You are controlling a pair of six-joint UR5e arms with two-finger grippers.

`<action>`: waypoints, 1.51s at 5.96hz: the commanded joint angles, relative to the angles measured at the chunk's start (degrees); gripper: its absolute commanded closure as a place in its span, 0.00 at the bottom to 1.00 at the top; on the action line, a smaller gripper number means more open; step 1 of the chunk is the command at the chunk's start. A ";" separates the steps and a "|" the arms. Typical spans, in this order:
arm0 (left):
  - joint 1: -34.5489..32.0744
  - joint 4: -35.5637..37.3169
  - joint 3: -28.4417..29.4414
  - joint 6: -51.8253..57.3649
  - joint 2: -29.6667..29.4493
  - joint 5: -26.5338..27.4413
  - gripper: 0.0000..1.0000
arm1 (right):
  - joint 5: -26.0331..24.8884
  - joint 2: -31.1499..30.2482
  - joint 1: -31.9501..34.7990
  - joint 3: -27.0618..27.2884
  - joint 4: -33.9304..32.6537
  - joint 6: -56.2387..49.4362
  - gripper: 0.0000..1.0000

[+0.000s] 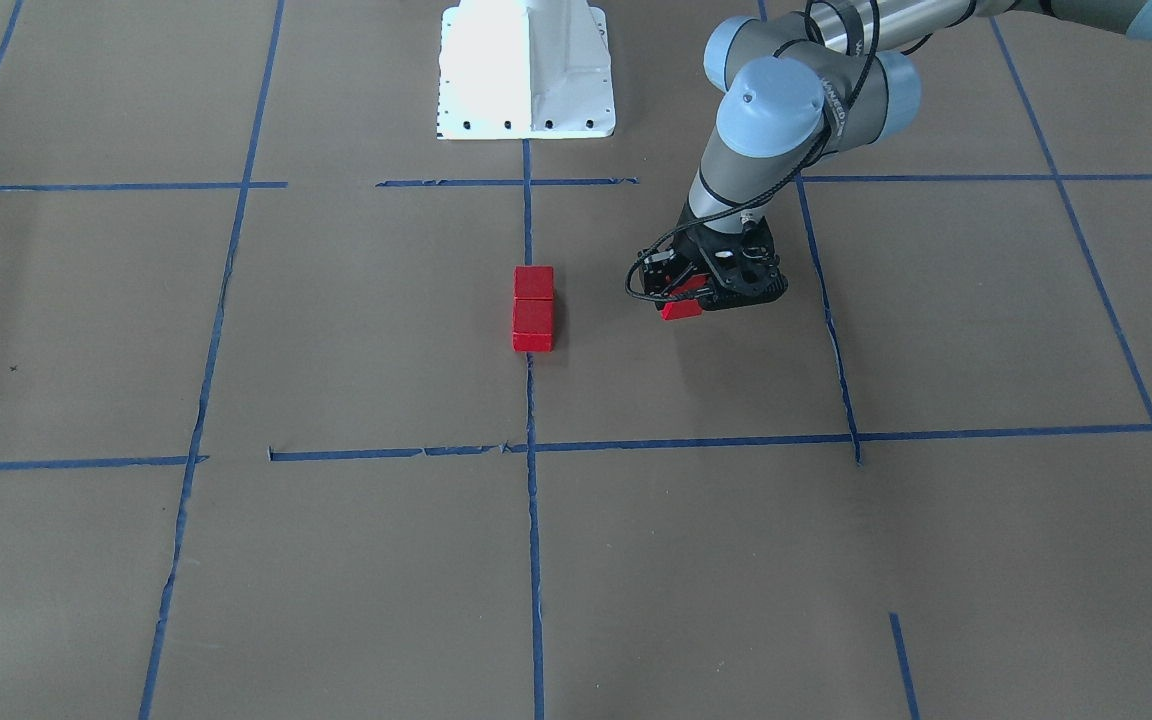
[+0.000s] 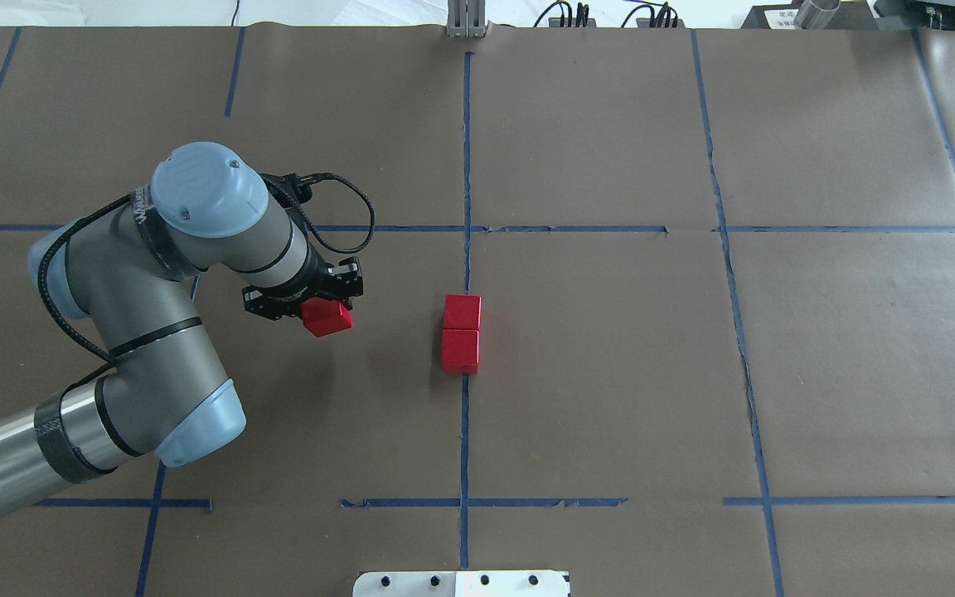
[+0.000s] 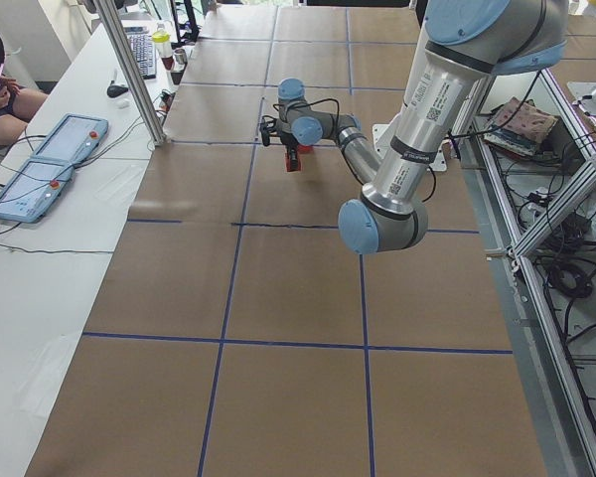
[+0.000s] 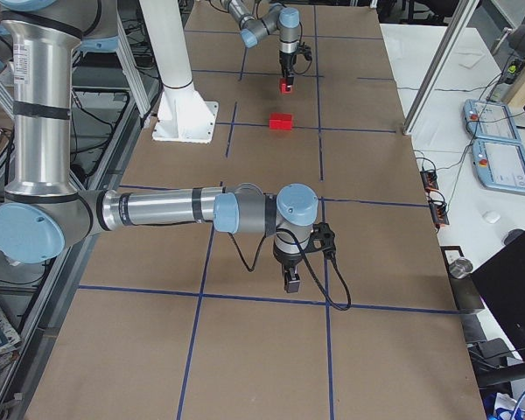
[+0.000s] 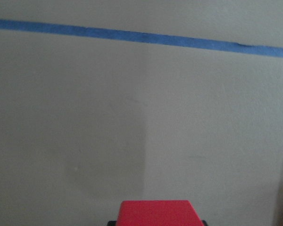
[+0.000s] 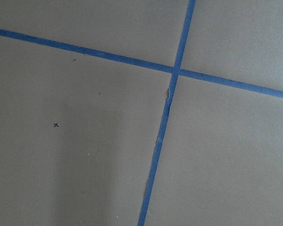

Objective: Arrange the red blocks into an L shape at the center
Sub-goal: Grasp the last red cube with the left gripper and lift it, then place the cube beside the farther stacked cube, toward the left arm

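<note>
Where the long blue tape line (image 2: 465, 431) splits the center cell (image 2: 602, 373) of the paper-covered bench (image 2: 859, 373), two red blocks (image 2: 462, 332) sit right on that line. They touch face to face in a short straight row that runs along the line. Both lie flat on the paper and squared with each other, one nearer the robot's white base (image 1: 526, 80), the other beyond it.

A third red block (image 2: 328, 318) is in the same cell, in the half on the robot's left, well apart from the pair. The left hand (image 2: 320, 308) has it: drawn in to the block's width, it clamps two opposite sides and points down at the bench. In the left wrist view the block's red face sits at the bottom edge, with bare paper and one tape line beyond it. The block looks slightly turned against the row. It hangs clear of the paper.

The right hand (image 4: 291, 280) shows in the side view from the robot's right, pointing down over the bench near a tape crossing (image 6: 174, 70), far from the blocks. How wide it stands I cannot tell. Its wrist camera looks on paper, the crossing and a small inked x (image 6: 56, 125).
</note>
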 commanded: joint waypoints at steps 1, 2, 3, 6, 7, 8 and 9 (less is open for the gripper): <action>0.20 0.09 0.18 -29.60 -1.07 0.16 0.77 | 0.00 -0.06 0.00 -0.06 0.09 0.00 0.00; 0.99 0.09 0.89 -46.18 -1.68 0.77 0.77 | 0.00 -0.06 0.00 -0.06 0.09 0.00 0.00; 1.78 0.09 2.81 -57.48 -4.12 3.12 0.77 | -0.09 0.02 0.00 -0.06 0.09 0.00 0.00; 3.98 0.09 17.12 -70.68 -15.29 8.06 0.77 | -0.09 0.02 0.00 0.03 0.09 0.00 0.00; 4.85 0.09 17.24 -70.86 -15.31 8.24 0.77 | -0.09 0.02 0.00 -0.06 0.09 0.00 0.00; 5.47 0.09 17.42 -70.86 -15.31 8.24 0.77 | -0.09 0.02 0.00 -0.06 0.00 0.00 0.00; 5.91 0.09 17.42 -70.95 -15.31 8.24 0.77 | -0.09 0.02 0.00 -0.06 0.00 0.00 0.00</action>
